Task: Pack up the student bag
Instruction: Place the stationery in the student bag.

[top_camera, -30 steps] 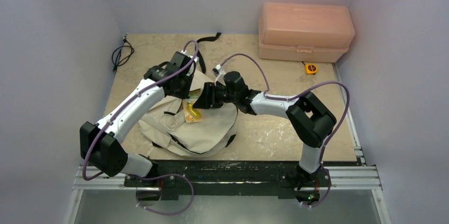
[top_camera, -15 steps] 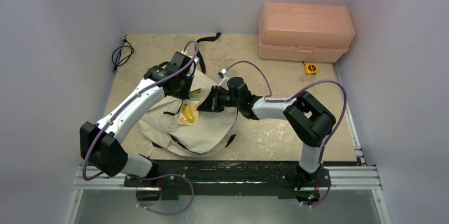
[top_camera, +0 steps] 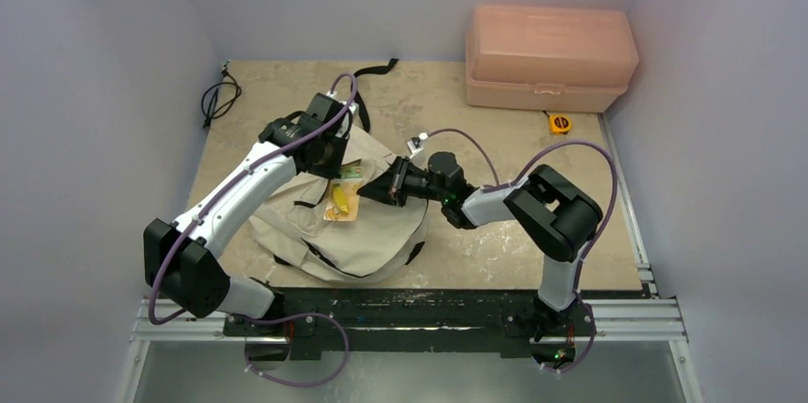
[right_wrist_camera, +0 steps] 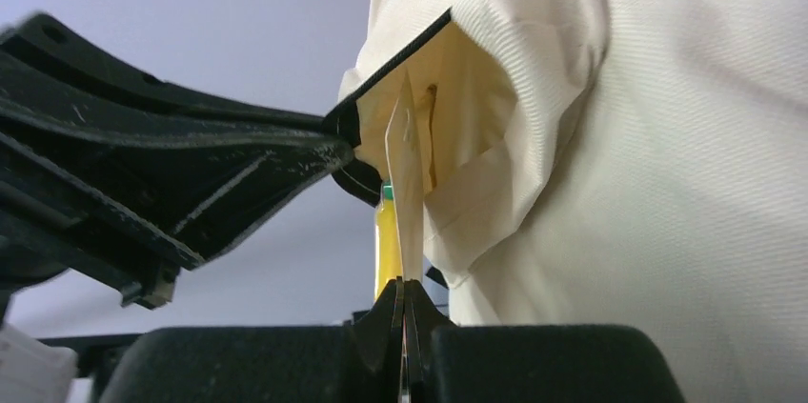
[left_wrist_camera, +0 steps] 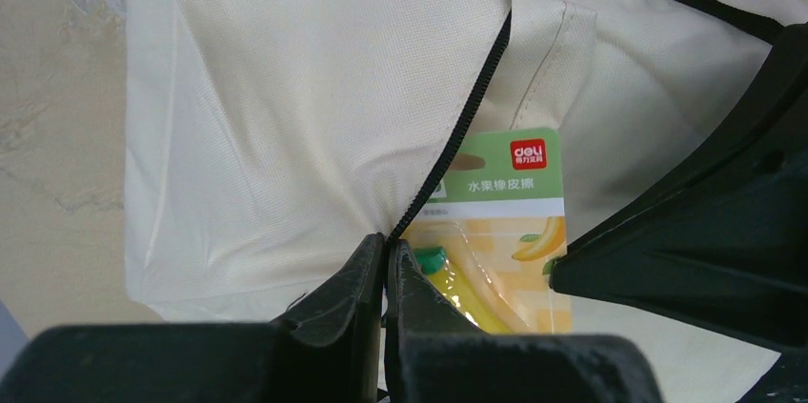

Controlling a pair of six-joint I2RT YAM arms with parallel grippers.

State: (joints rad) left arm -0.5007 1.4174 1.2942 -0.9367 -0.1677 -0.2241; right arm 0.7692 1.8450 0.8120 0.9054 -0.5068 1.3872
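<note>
Two claws share this step: the left claw (left_wrist_camera: 389, 255) pinches the zipper edge (left_wrist_camera: 455, 141) of the student bag (top_camera: 376, 231), lying on the counter (top_camera: 495, 241), while the right claw (right_wrist_camera: 402, 293) pinches the eraser card (left_wrist_camera: 510, 203); hold the pocket mouth taut and slide the card in edgewise

Just right of the left gripper's (left_wrist_camera: 386, 252) pinched tips, the green-and-yellow eraser card (left_wrist_camera: 510, 217) carries "deli" in white on a red patch at its top corner and "水果橡皮擦" beneath it, while its smaller print is unreadable.
</note>
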